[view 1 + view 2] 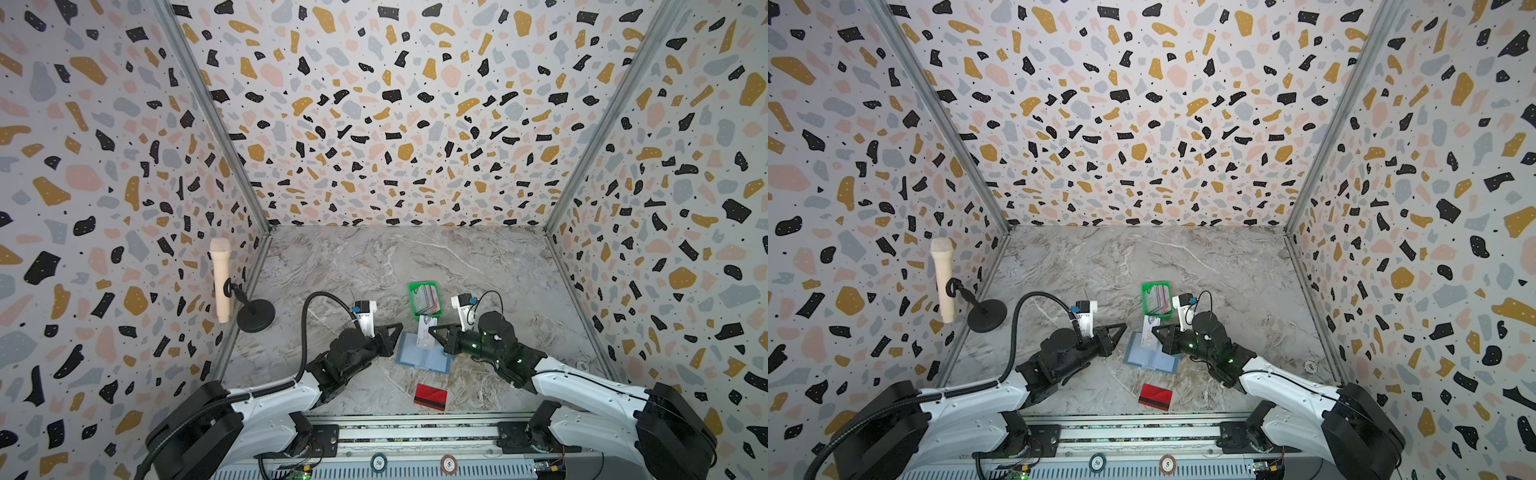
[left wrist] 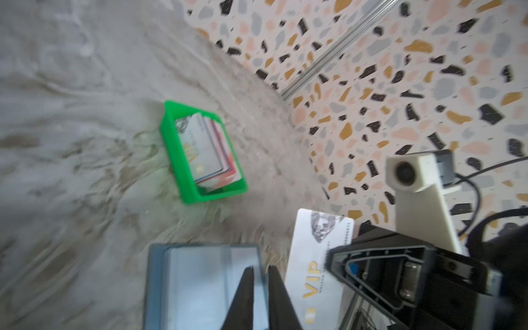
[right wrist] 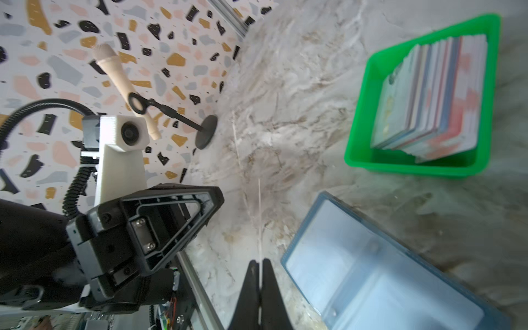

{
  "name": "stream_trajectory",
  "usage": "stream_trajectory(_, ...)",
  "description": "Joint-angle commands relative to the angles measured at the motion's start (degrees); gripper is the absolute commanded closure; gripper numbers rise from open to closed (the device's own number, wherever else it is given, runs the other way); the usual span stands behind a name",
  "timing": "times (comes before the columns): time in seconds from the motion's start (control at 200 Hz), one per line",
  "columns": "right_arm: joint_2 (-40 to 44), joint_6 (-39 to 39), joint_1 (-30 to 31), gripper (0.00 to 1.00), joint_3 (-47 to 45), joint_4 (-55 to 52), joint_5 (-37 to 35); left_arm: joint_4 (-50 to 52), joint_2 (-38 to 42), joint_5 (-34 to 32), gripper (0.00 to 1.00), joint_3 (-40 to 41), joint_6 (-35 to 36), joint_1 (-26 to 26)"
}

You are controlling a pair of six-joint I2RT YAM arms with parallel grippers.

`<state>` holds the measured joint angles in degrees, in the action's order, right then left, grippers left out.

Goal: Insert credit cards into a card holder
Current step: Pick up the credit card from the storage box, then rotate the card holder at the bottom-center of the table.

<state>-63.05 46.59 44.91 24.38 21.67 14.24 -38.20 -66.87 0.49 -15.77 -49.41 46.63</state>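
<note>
The card holder [image 1: 419, 358] [image 1: 1144, 358] lies open on the marble table, clear sleeves up. My left gripper [image 1: 400, 328] [image 2: 261, 270] stands at its far left corner, jaws nearly together with nothing between them. My right gripper [image 1: 432, 331] [image 3: 259, 261] is shut on a white VIP card [image 1: 427, 327] [image 2: 317, 257], held on edge over the holder's far side. That card shows as a thin white line [image 3: 259, 214] in the right wrist view, beside the holder [image 3: 371, 271]. A red credit card with a dark stripe [image 1: 431, 396] [image 1: 1155, 396] lies near the front edge.
A green tray [image 1: 412, 303] [image 2: 174, 160] [image 3: 363, 114] holding several more cards [image 1: 427, 299] sits just behind the holder. A microphone on a black stand [image 1: 220, 282] is at the left wall. Patterned walls close in three sides, and a metal rail [image 1: 415, 432] runs along the front.
</note>
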Motion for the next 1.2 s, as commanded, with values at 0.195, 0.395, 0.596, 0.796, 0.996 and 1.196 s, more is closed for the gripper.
stream_trajectory(0.195,0.1,-1.2,0.7,1.00,0.7,-4.3,-4.6,6.2,-9.8,-2.2,0.98,-2.4,4.6,0.0)
stream_trajectory(0.395,3.2,-2.3,-0.2,1.00,-0.5,-5.5,-4.7,7.0,-16.2,0.2,1.00,-3.7,4.7,0.0)
stream_trajectory(0.596,6.9,-3.1,-2.1,1.00,-2.2,-7.4,-3.7,4.8,-17.6,3.6,1.00,-2.6,1.8,1.2)
stream_trajectory(0.796,7.6,-3.9,-4.2,1.00,-2.8,-8.4,-1.9,3.1,-17.8,7.4,1.00,-1.5,-2.8,3.9)
stream_trajectory(0.996,5.4,-6.3,-5.7,1.00,-1.8,-8.9,0.9,10.8,-10.6,3.7,1.00,-1.1,-2.6,4.8)
stream_trajectory(1.196,-0.2,-11.4,-7.7,1.00,-0.2,-6.8,5.3,11.1,-9.6,1.6,1.00,-4.0,0.2,4.9)
